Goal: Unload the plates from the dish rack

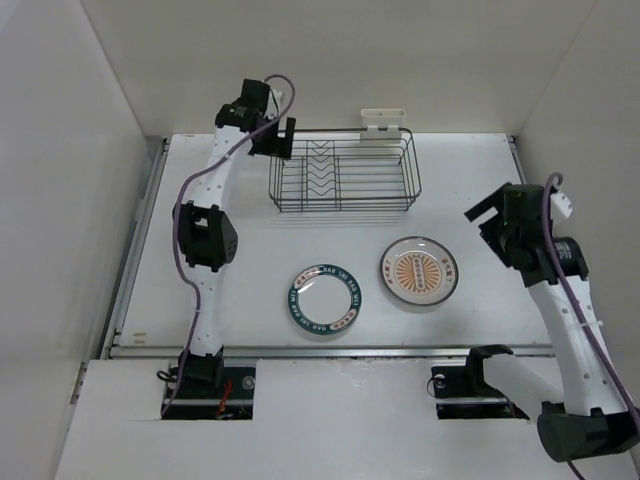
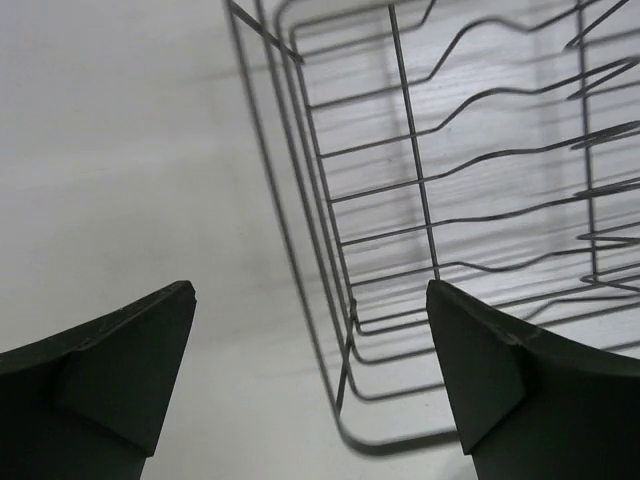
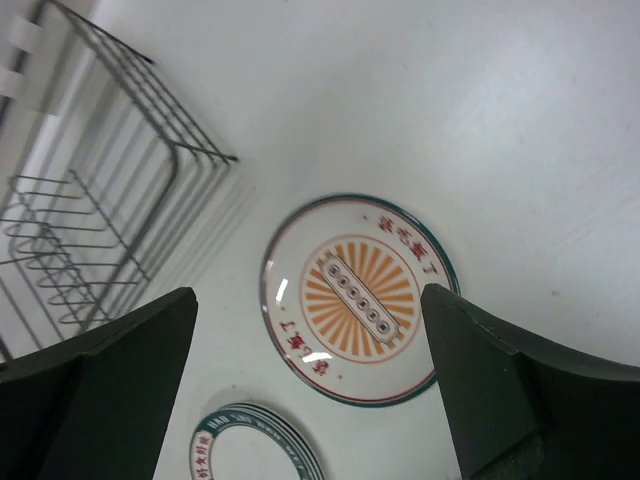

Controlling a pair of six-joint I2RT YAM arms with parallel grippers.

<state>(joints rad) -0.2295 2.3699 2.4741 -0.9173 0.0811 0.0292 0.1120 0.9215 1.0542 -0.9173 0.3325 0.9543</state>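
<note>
White walls (image 1: 60,150) close in around the pale tabletop (image 1: 255,255) in the overhead view. The dish rack (image 1: 345,172) sits at the top centre of that frame, its long side running left to right, with a small white clip (image 1: 383,120) at its upper edge. Two plates lie flat on the tabletop below the rack, apart from it and from each other. The teal-ringed plate (image 1: 326,299) is near the middle of the frame, and the orange sunburst plate (image 1: 420,270) is to its right and a little higher. I cannot tell whether the teal-ringed one is a single plate or a stack, since its rim looks doubled. My left gripper (image 2: 308,295) is at the upper left of the overhead frame, just beside the rack's upper left corner. Through my left wrist camera its fingers are spread wide, with the rack's rounded corner and its zigzag wires showing between and beyond them; I cannot tell whether a finger touches the wire. My right gripper (image 3: 309,295) is on the right side of the overhead frame, to the right of the sunburst plate. It too is spread wide, and my right wrist camera shows the sunburst plate framed between its fingers and apart from both. The teal-ringed plate sits at the bottom edge of that frame and the rack at the upper left.
</note>
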